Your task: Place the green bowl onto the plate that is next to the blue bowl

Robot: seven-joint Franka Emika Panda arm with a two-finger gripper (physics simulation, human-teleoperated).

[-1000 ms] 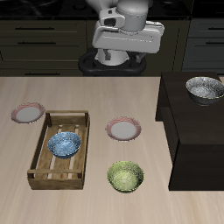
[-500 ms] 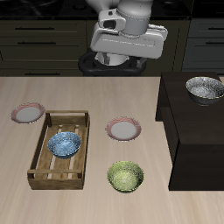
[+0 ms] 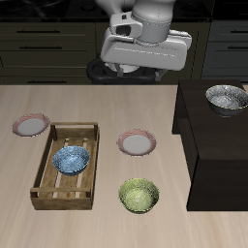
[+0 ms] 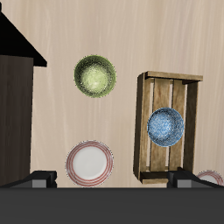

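The green bowl [image 3: 139, 195] sits upright on the table near the front edge; it also shows in the wrist view [image 4: 94, 75]. The blue bowl [image 3: 71, 160] lies inside a wooden crate [image 3: 43, 172], also seen by the wrist camera [image 4: 165, 126]. One red-rimmed plate [image 3: 137, 143] lies beside the crate, just behind the green bowl, and shows in the wrist view [image 4: 89, 163]. A second plate [image 3: 31, 124] of the same look lies by the crate's back corner on the other side. My gripper [image 3: 143, 60] hangs high over the table's back, open and empty, its fingertips wide apart [image 4: 112, 178].
A dark cabinet [image 3: 208, 145] stands beside the green bowl and the nearer plate, with a grey-white bowl [image 3: 227, 98] on top. The crate's walls rise around the blue bowl.
The gripper has shifted a little toward the cabinet side and tilted. Nothing on the table has moved.
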